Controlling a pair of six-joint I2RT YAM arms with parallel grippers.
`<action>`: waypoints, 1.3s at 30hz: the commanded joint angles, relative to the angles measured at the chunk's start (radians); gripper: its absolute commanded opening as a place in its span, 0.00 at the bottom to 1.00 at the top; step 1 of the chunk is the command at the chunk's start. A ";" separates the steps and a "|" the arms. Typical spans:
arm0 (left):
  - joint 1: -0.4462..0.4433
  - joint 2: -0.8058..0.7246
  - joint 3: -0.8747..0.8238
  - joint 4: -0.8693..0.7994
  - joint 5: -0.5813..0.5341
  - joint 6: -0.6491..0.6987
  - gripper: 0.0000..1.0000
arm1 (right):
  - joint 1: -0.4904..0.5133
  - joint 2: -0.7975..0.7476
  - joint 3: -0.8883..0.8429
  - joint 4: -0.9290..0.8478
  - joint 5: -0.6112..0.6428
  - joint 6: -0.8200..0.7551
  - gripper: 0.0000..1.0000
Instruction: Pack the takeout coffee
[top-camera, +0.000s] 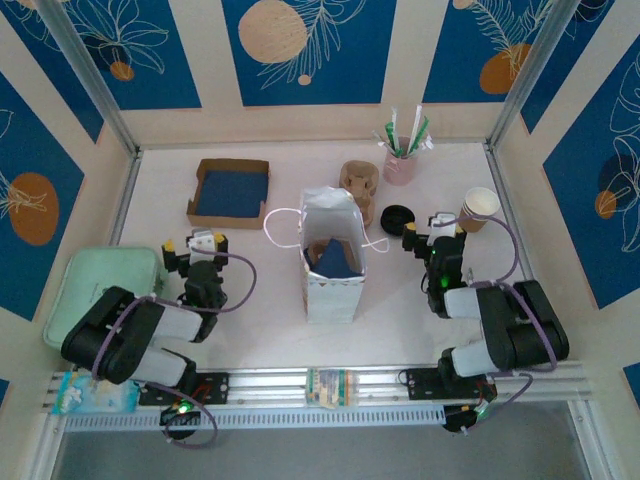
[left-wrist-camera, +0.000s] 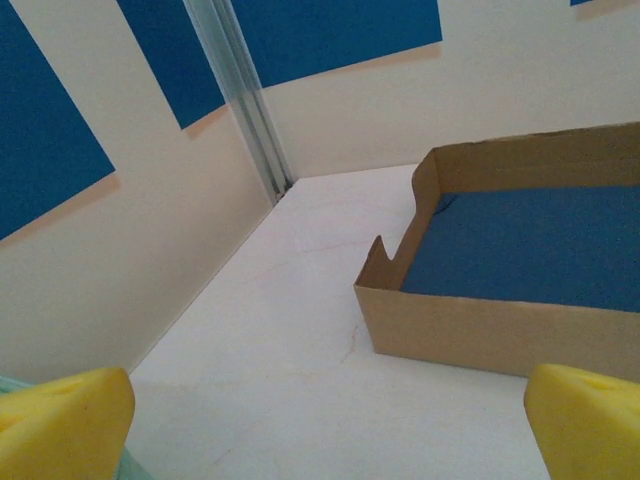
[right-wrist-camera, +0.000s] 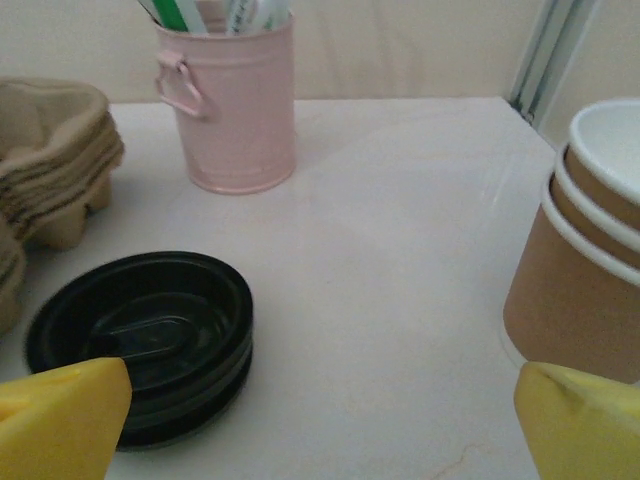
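One white paper bag (top-camera: 330, 290) stands on the worktop (top-camera: 250, 320), with three stacked lidless cups (right-wrist-camera: 590, 260), one pile of black lids (right-wrist-camera: 140, 340) and one cardboard tray (left-wrist-camera: 480, 330). The left hand (left-wrist-camera: 325, 425) and right hand (right-wrist-camera: 320, 425) gape wide, empty. Whether the takeout coffee sits inside the bag I cannot tell.

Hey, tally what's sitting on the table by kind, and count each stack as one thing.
Cardboard tray: 1
White paper bag: 1
Stack of pulp cup carriers: 1
Pink bucket: 1
Stack of black lids: 1
Stack of paper cups: 1
Green box: 1
Total: 7
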 joint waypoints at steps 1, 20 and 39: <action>0.020 0.026 -0.018 0.131 0.019 0.013 1.00 | 0.020 0.017 0.038 0.038 -0.029 -0.003 0.99; 0.057 0.015 -0.041 0.137 0.143 -0.017 1.00 | 0.018 0.114 -0.054 0.299 -0.152 -0.061 0.99; 0.164 0.098 -0.022 0.137 0.269 -0.103 1.00 | 0.015 0.112 -0.048 0.283 -0.160 -0.061 0.99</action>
